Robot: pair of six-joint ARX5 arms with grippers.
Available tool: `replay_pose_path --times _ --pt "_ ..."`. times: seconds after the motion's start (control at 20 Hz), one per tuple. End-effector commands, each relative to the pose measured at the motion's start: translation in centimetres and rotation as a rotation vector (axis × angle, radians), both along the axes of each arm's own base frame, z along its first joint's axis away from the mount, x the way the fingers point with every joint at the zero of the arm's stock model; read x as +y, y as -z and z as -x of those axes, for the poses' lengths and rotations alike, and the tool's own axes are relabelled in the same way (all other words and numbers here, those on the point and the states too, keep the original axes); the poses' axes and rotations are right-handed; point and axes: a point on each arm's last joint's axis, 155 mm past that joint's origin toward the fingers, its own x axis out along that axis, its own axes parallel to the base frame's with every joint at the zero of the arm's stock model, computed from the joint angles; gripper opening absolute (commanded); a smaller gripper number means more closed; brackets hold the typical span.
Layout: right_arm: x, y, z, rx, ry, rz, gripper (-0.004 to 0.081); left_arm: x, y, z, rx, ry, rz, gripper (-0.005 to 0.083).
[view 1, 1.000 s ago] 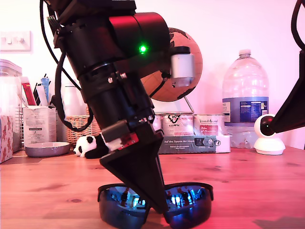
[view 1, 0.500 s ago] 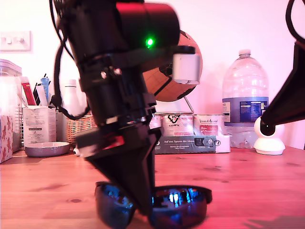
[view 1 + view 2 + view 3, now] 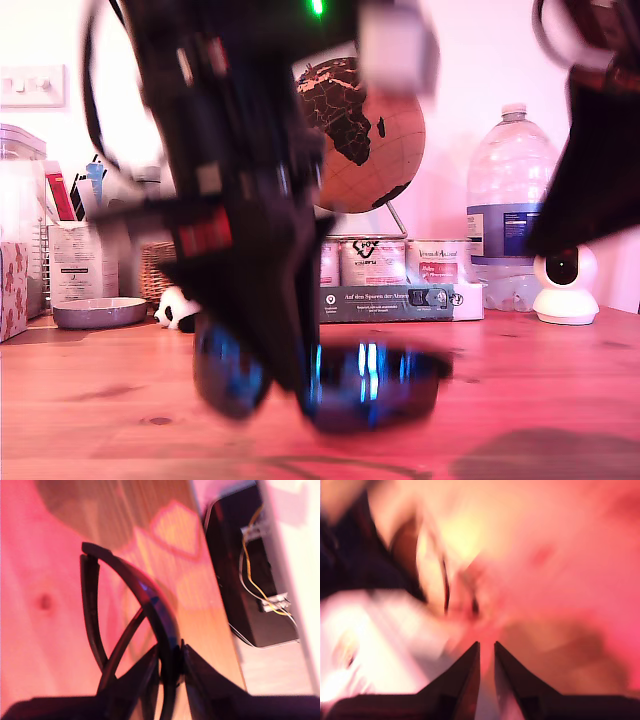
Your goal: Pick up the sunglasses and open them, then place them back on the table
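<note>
First hand (image 3: 170, 652): clamped on the sunglasses (image 3: 150, 605), fingers pinching the front frame about at its middle, near the nose bridge.
Sunglasses: hanging from that pinch and tilted, with the lenses toward the exterior view. They look just clear of the counter (image 3: 560, 380), with a shadow under them. Both thin arms are folded and cross behind the lenses.
Second hand (image 3: 486, 647): fingers close together with a sliver of gap and nothing seen between them. It's too blurred to tell whether they are fully together.
Other arm (image 3: 590, 150): a dark shape high at the exterior view's right, well apart from the sunglasses.
Slip risk: I'd worry about that single narrow pinch on a smooth, curved frame. With weight on both sides, the sunglasses could swivel or slide out and land lens-down.
Opening risk: the folded arms are thin and overlap. A clumsy catch by the other hand could push the frame out of the pinch or strain a hinge.
</note>
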Motion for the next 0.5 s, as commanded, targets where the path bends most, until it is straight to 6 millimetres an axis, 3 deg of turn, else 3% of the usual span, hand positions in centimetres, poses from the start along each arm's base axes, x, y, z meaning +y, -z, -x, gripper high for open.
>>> replay_pose_path --times 0.0,0.2,0.45 --pt "0.9 -0.3 0.0 0.035 -0.042 -0.02 0.0078 0.3 -0.6 0.7 -0.012 0.034 0.007 -0.0017" --pt "2.7 -2.0 -1.1 0.062 -0.091 -0.078 0.0207 0.4 -2.2 2.2 -0.047 0.143 0.019 -0.0019" --pt "4.5 -3.4 -1.7 -0.006 -0.196 -0.091 0.0215 0.4 -2.6 3.4 -0.085 0.259 0.0 -0.0019"
